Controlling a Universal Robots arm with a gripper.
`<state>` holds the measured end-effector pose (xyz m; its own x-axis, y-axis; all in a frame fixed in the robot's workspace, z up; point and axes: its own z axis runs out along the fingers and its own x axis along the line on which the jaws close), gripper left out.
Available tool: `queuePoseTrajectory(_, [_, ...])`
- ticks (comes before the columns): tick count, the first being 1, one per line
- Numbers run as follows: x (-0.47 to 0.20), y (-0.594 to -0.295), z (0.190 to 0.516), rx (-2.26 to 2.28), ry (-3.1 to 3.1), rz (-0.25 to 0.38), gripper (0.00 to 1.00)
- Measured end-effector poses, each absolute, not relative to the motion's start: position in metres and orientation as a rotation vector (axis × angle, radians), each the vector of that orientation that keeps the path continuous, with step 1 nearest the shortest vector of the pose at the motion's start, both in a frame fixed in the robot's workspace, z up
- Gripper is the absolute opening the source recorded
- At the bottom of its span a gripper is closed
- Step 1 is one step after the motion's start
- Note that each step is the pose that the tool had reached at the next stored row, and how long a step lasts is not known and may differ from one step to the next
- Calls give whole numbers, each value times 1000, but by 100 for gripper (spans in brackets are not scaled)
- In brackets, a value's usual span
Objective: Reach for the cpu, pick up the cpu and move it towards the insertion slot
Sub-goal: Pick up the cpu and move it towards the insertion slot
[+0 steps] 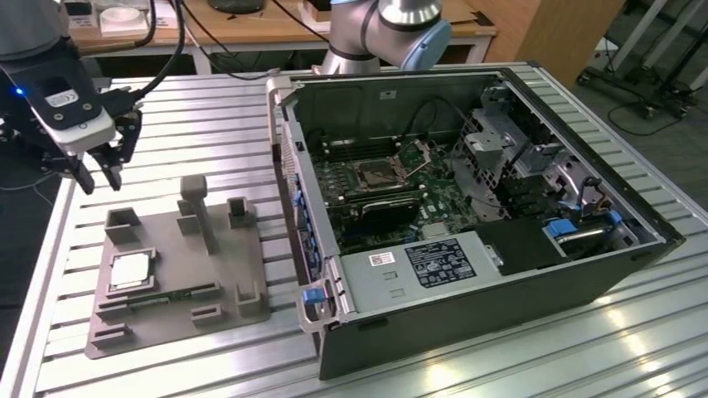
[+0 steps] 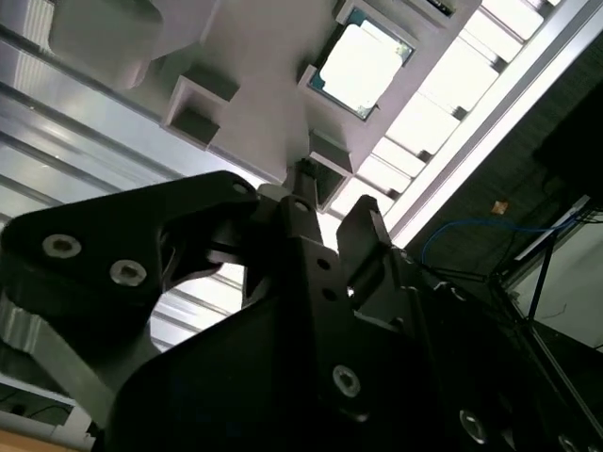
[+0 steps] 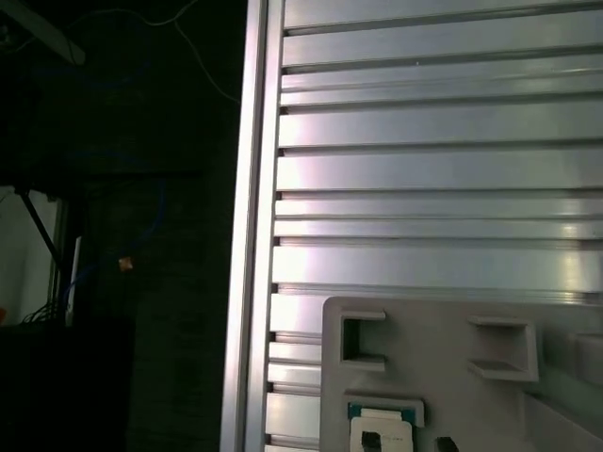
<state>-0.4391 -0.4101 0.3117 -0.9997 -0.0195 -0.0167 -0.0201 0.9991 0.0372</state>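
On the slatted aluminium worktop [image 1: 199, 108], toward the exterior view's left, a grey moulded fixture [image 1: 166, 240] carries the cpu [image 1: 129, 271] flat in a square pocket, silver top upward. The pocket probably keeps the chip squared and located so it can be taken from above. A narrow green memory stick [image 1: 166, 297] lies in its own groove just beside it. To the exterior view's right an open computer case [image 1: 465, 282] lies on its side with the panel off, so the green board faces up and the insertion slot [image 1: 380, 174] can be reached from overhead; its metal plate appears to be swung up, leaving the dark centre exposed. The tool [image 1: 98, 178] hangs above the fixture's far-left end, fingers pointing down, spread apart and holding nothing. The cpu sits close by, below it. In the second wrist view the chip shows bright in its pocket past the dark fingers [image 2: 303, 202], untouched. As I judge it, the reach is under way and no grasp has been made. The slot lies well apart from both, inside the case.
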Motion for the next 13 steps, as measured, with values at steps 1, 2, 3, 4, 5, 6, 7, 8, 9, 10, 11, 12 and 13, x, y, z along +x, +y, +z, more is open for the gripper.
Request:
queuePoseTrajectory(1, [-440, -410, 310, -31, 3124, 59, 35])
queuePoseTrajectory(2, [-441, -410, 308, -31, 3124, 59, 41])
queuePoseTrajectory(3, [-442, -410, 307, -31, 3124, 59, 47])
queuePoseTrajectory(4, [-442, -410, 305, -31, 3124, 59, 47])
queuePoseTrajectory(5, [-442, -410, 303, -30, 3124, 59, 53])
queuePoseTrajectory(6, [-443, -410, 301, -27, 3124, 59, 53])
queuePoseTrajectory(7, [-443, -410, 299, -25, 3124, 59, 53])
queuePoseTrajectory(8, [-443, -410, 298, -22, 3124, 59, 53])
queuePoseTrajectory(9, [-443, -410, 296, -20, 3124, 59, 53])
queuePoseTrajectory(10, [-444, -410, 294, -19, 3124, 59, 53])
queuePoseTrajectory(11, [-444, -410, 292, -18, 3124, 59, 53])
queuePoseTrajectory(12, [-444, -410, 290, -18, 3124, 59, 53])
queuePoseTrajectory(13, [-444, -410, 289, -18, 3124, 59, 53])
